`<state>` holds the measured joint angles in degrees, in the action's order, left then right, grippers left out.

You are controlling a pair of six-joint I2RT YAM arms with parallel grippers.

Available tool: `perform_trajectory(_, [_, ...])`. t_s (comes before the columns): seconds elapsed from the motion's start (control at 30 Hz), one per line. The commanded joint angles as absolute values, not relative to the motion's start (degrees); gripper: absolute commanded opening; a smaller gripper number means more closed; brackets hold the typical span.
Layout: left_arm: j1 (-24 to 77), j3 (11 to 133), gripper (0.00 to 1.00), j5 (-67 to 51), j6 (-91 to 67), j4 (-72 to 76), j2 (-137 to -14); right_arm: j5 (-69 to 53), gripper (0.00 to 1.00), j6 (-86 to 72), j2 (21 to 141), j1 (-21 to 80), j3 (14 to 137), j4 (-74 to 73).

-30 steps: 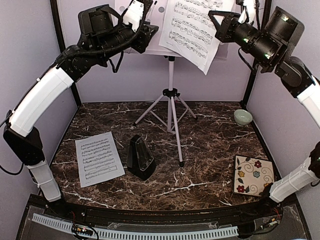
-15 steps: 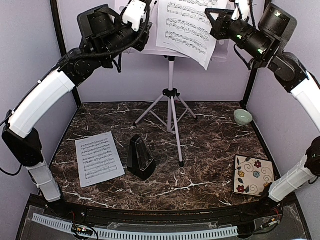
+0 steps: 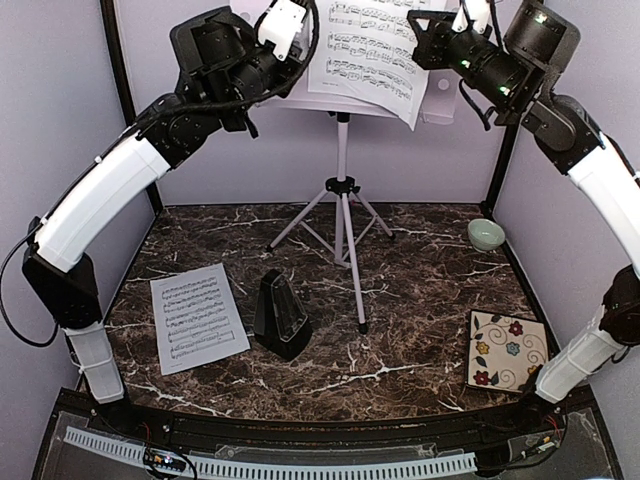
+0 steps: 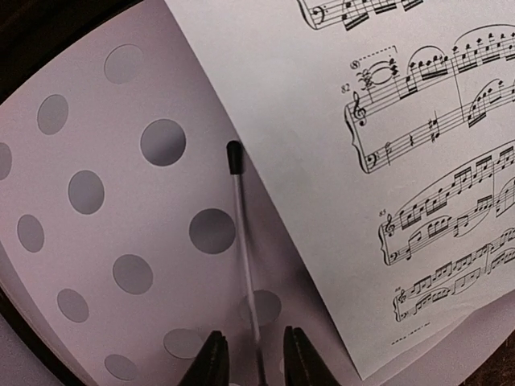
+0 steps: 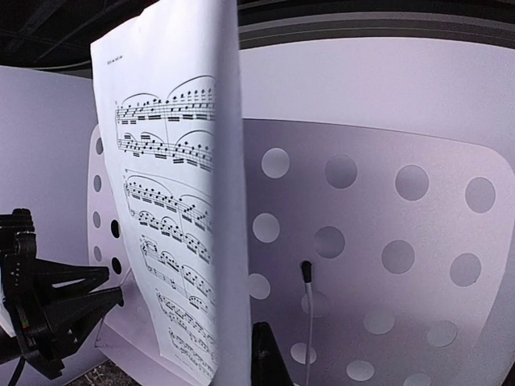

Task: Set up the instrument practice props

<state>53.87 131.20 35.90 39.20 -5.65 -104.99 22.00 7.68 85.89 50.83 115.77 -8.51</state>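
**Left claw** (image 4: 253,366): raised to the music stand's desk (image 4: 96,241) and facing its hole-dotted front.
- The fingers (image 4: 211,363) are apart and grip nothing.
- A thin retaining wire (image 4: 243,241) with a black tip runs up out of the gap between them. Neither finger visibly touches it.

**Right claw** (image 3: 425,48): raised to about the same height, at the right side of the desk.
- It is pinched on the right edge of the held sheet (image 5: 173,201).
- In the wrist view one dark finger (image 5: 264,354) lies against the paper's right face. Its partner is hidden behind the sheet.
- The paper rises from the claw edge-on and bowed, with the print on the side to the claw's left.
- Ahead and to the right of the claw are more desk holes and a second black-tipped wire.

**Held sheet:** it lies just right of the left claw, tilted across the desk front, with its low corner near the desk's bottom edge. Whether it rests on the desk, I cannot tell.

**Well below both claws:**
- The silver pole (image 3: 342,150) and its tripod legs stand on the marble table (image 3: 420,290).
- The second sheet (image 3: 197,317) lies flat on the table, far beneath the left claw.
- The metronome (image 3: 281,315) stands upright just beside that sheet's right edge.
- The green bowl (image 3: 486,234) sits far under the right claw, by the right wall.
- The floral tile (image 3: 508,352) lies nearer the arm bases.
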Motion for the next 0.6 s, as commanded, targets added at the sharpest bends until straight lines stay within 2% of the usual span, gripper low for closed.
perform_trajectory(0.0, [53.92, 134.09, 0.26, 37.01, 42.32, -3.49, -106.04, 25.28, 0.0, 8.6, 86.25, 50.16, 117.44, -4.98])
perform_trajectory(0.37, [50.98, 135.64, 0.16, 36.43, 36.78, -7.4, -106.82, 24.94, 0.0, 7.89, 86.53, 49.92, 116.11, -3.7])
perform_trajectory(0.57, [50.37, 135.57, 0.02, 33.83, 34.57, -9.6, -106.28, 25.39, 0.0, 7.23, 87.51, 49.84, 116.79, -3.53])
